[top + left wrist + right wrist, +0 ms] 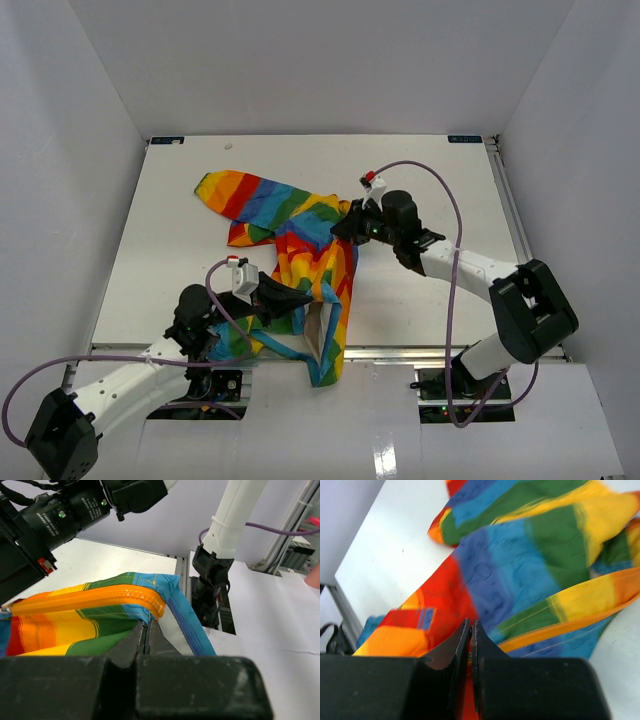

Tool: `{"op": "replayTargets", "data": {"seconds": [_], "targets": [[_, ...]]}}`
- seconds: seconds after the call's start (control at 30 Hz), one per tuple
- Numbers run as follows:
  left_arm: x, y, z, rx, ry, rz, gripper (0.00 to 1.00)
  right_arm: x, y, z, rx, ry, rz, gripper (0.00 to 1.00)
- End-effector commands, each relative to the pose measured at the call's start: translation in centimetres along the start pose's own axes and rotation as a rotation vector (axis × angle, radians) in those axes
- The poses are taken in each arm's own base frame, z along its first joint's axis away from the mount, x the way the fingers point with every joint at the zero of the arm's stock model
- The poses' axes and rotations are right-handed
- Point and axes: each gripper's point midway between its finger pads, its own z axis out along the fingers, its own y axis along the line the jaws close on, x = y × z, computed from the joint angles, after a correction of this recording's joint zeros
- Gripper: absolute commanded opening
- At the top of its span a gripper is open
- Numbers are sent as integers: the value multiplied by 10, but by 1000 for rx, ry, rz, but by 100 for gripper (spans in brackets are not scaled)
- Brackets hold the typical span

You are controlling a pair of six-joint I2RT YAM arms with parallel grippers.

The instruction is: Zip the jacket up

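1. The jacket (300,250) lies crumpled mid-table (150,250). One sleeve is thrown out toward the far left, and the hem hangs near the front edge with the white lining (318,325) showing.
2. Left gripper (292,297): clamped on the jacket. In its wrist view the jaws meet on a fold just under the orange zipper tape (100,596).
3. Right gripper (345,225): jaws pressed together at the jacket's far end, over red fabric. I can't tell whether it has cloth, a zipper pull or nothing; its wrist view is blurred.
4. Front looks open, so zipping is not yet done. A metal slider is visible at the left edge of the left wrist view.
5. Risk: the left pinch is on a thin fold beside the tape, not on the tape itself. A pull could slide the fabric out of the jaws.
6. Risk: if the right holds only loose cloth, pulling would bunch the jacket instead of running the zip.
7. Risk: the twisted front could jam lining in the teeth.
8. Risk: the hem near the edge could drag off the table.
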Motion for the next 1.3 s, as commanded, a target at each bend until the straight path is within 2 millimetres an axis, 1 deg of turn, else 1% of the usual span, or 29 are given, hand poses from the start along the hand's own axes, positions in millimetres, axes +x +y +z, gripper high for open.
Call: {"op": "replayTargets", "data": {"seconds": [0.0, 0.07, 0.1, 0.17, 0.23, 0.33, 0.43, 0.5, 0.53, 0.57, 0.6, 0.63, 0.67, 0.7, 0.73, 0.77, 0.8, 0.83, 0.87, 0.9, 0.93, 1.0, 1.03, 1.07, 1.1, 1.13, 1.17, 1.2, 1.27], "targets": [[-31, -10, 4, 9, -47, 30, 0, -87, -67, 8, 164, -256, -16, 8], [-36, -13, 2, 13, -72, 42, 0, -95, -76, 18, 153, -253, -5, 8], [-36, -14, 1, 15, -82, 43, 0, -100, -86, 21, 160, -258, 4, 8], [-34, -15, -1, 18, -88, 44, 0, -112, -104, 25, 174, -276, 12, 8], [-37, -16, -1, 23, -94, 56, 0, -122, -115, 27, 168, -295, 16, 8], [-45, -22, -2, 45, -132, 82, 0, -129, -131, 29, 160, -321, 45, 8], [-55, -26, -4, 54, -166, 103, 0, -130, -134, 31, 117, -339, 61, 8], [-56, -32, -4, 81, -161, 105, 0, -130, -131, 36, 83, -329, 55, 8], [-53, -33, -4, 92, -153, 93, 0, -125, -129, 41, 52, -307, 58, 8], [-43, -29, -3, 77, -117, 40, 0, -118, -122, 43, 5, -278, 67, 8], [-29, -24, -2, 55, -73, -25, 0, -112, -113, 44, -46, -249, 77, 8], [-11, -16, -3, 10, -11, -107, 5, -104, -108, 42, -75, -228, 85, 8], [5, -7, -5, -51, 30, -173, 13, -99, -100, 37, -101, -204, 85, 8], [17, -1, -9, -96, 56, -226, 26, -96, -93, 32, -121, -188, 78, 8], [28, 2, -13, -137, 76, -284, 46, -87, -91, 27, -115, -169, 82, 9], [37, 13, -19, -224, 80, -340, 64, -72, -89, 20, -97, -131, 95, 12], [44, 24, -27, -320, 81, -377, 68, -67, -81, 11, -90, -118, 78, 17], [46, 34, -33, -398, 76, -400, 72, -53, -77, 4, -79, -88, 76, 21], [40, 41, -36, -460, 59, -415, 78, -39, -72, -4, -64, -62, 77, 22], [30, 48, -39, -522, 34, -434, 85, -34, -64, -13, -47, -57, 68, 23], [25, 55, -42, -572, 26, -445, 87, -26, -58, -18, -39, -46, 67, 23], [19, 67, -45, -655, 30, -454, 89, 0, -41, -25, -35, -5, 55, 23], [22, 73, -45, -687, 53, -451, 89, 14, -33, -26, -30, 22, 46, 23], [23, 77, -43, -696, 70, -433, 89, 33, -21, -26, -24, 60, 31, 23], [25, 81, -39, -697, 95, -424, 89, 45, -13, -24, -25, 80, 14, 23], [33, 87, -31, -699, 145, -428, 89, 57, -3, -22, -22, 95, -5, 23], [41, 94, -25, -706, 192, -428, 88, 66, -1, -22, -3, 105, 1, 22], [48, 97, -22, -707, 231, -432, 87, 73, -1, -24, 7, 105, 5, 23], [65, 105, -14, -703, 309, -440, 83, 79, -3, -30, 35, 86, 20, 27]]}}
